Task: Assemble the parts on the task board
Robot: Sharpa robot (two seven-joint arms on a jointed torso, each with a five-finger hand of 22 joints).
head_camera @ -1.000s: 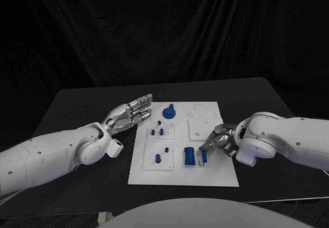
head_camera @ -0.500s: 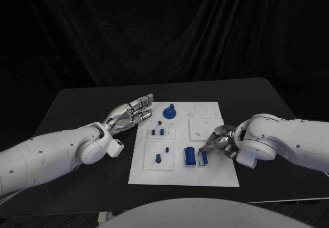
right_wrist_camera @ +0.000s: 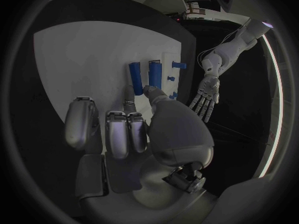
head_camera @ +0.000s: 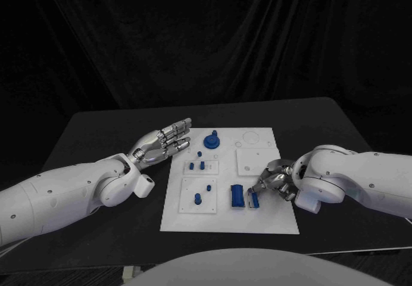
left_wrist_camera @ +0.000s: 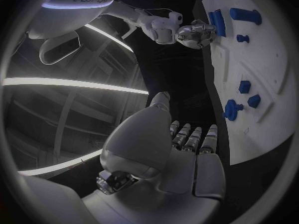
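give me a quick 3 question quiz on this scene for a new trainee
1. True or false: the left hand holds a blue part.
2. Which hand is at the slim blue bar near the board's right edge? A) left B) right
3. Fill in: the round blue part stands at the ___ end of the task board.

Key:
1. False; it hovers flat, fingers extended, beside the board's left edge, holding nothing.
2. B; the right hand has its fingertips at that bar, beside the wider blue block.
3. far
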